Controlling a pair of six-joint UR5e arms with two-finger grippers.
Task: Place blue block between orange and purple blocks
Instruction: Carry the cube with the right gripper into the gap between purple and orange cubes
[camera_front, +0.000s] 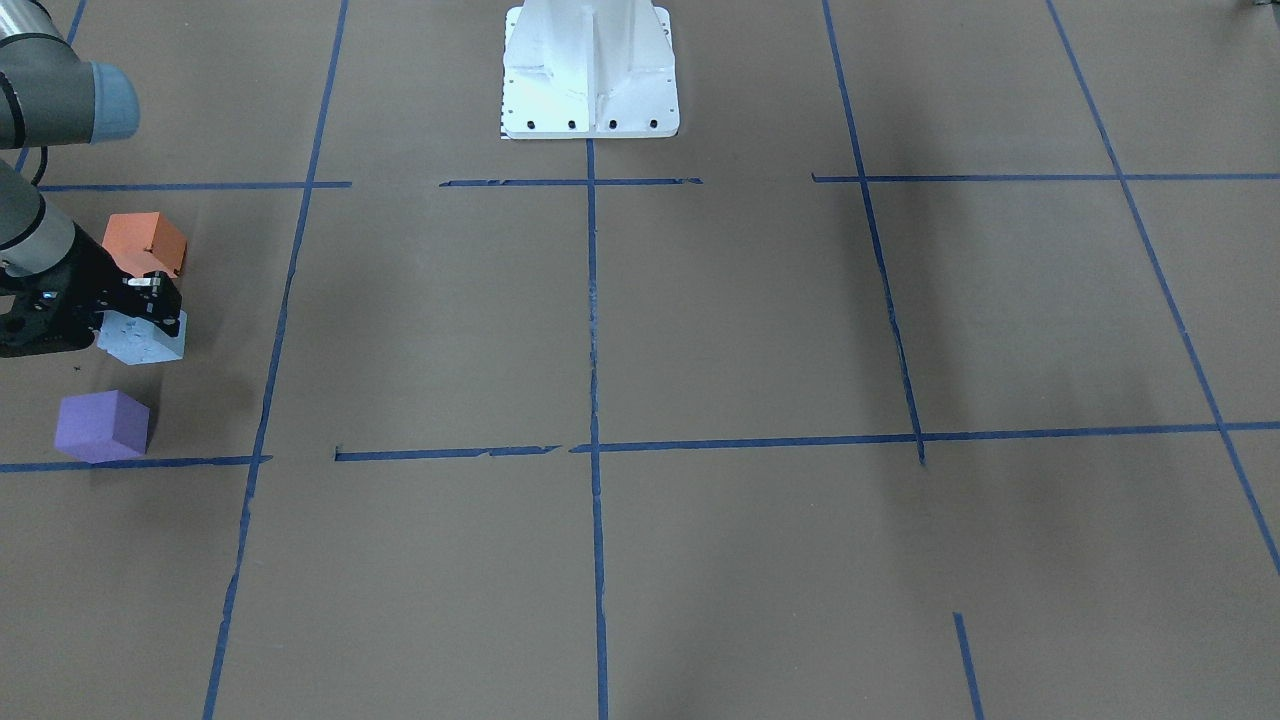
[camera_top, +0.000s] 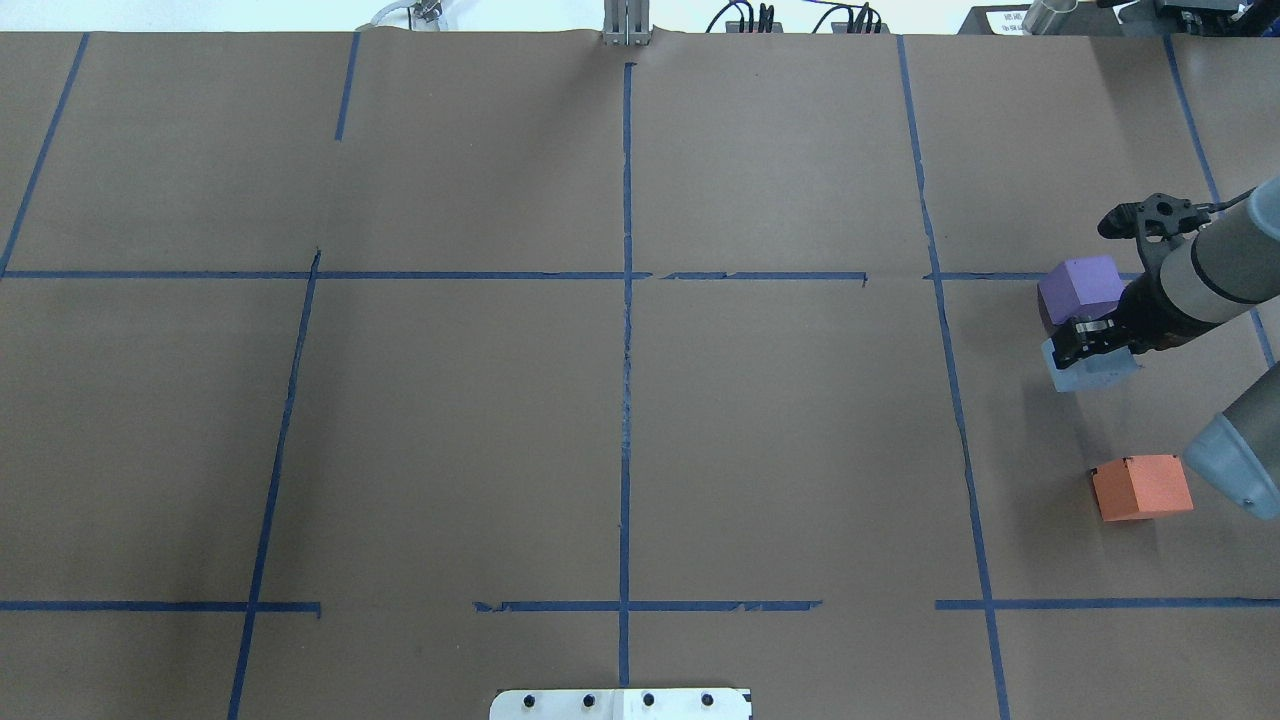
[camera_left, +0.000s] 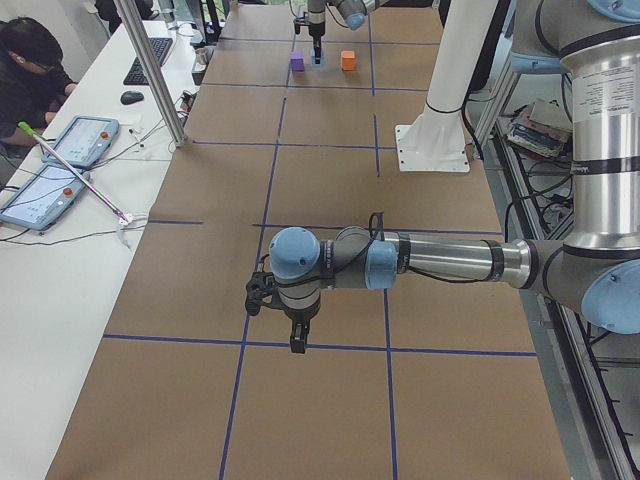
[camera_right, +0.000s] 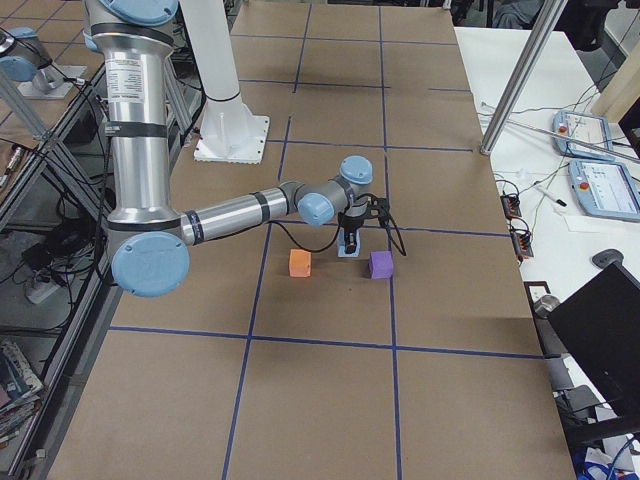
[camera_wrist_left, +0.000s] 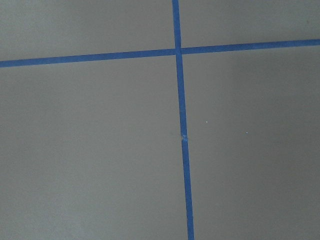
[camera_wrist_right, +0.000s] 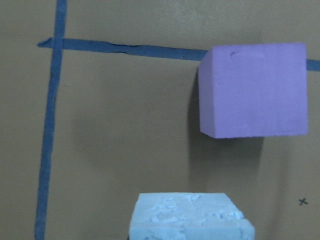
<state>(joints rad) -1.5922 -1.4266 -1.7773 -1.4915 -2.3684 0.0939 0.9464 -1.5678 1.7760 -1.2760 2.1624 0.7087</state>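
A tiny black x mark (camera_wrist_right: 302, 201) is drawn on the brown paper (camera_front: 760, 320) that covers the desk, near the purple block (camera_wrist_right: 253, 90). The right gripper (camera_front: 150, 305) has a small white patch (camera_front: 147, 283) on it, but it is too small to read.

The blue block (camera_front: 143, 340) is a very pale blue, almost white. The right wrist view shows that its top is rough and chipped, with little bits broken off. It is a cube about as big as the other two blocks.

The blue block is in the middle of the right half of the desk, about halfway between the robot's edge and the far edge. The orange block (camera_front: 145, 243) is on the side toward the robot's edge. The purple block is on the side toward the far edge, and it sits at a line of blue tape (camera_front: 592, 300). The blue block is between them and touches neither one.

The right gripper points straight down. Its black fingers look pinched onto the top part of the blue block.

The left gripper (camera_left: 297, 345) hangs pointing down over the left half of the desk, above a spot where two tape lines cross. It shows only from the side, so I cannot tell if its fingers are apart or together.

A white base (camera_front: 590, 70) stands in the middle of the robot's edge.
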